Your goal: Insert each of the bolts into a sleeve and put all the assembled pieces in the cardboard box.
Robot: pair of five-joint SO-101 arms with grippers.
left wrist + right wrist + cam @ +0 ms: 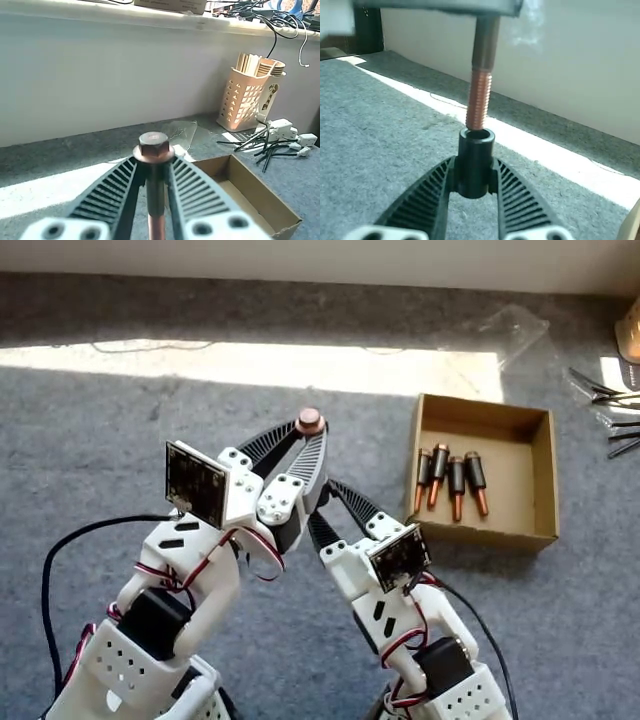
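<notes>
My left gripper (pixel 308 438) is shut on a copper bolt (pixel 155 175) and holds it upright, hex head (pixel 309 421) on top. In the right wrist view the bolt's threaded tip (pixel 478 105) hangs just above a black sleeve (pixel 475 162), on which my right gripper (pixel 474 172) is shut. The tip is at the sleeve's mouth. In the high view the right gripper (pixel 322 508) sits under the left arm's fingers. The cardboard box (pixel 545 480) lies to the right and holds several assembled bolt-and-sleeve pieces (pixel 452 480) side by side.
Grey carpet covers the table, with a sunlit strip (pixel 250 365) along the far side. A clear plastic bag (pixel 510 330) lies beyond the box. Black cables and tools (pixel 610 410) lie at the far right, and a perforated holder (pixel 247 97) stands by the wall.
</notes>
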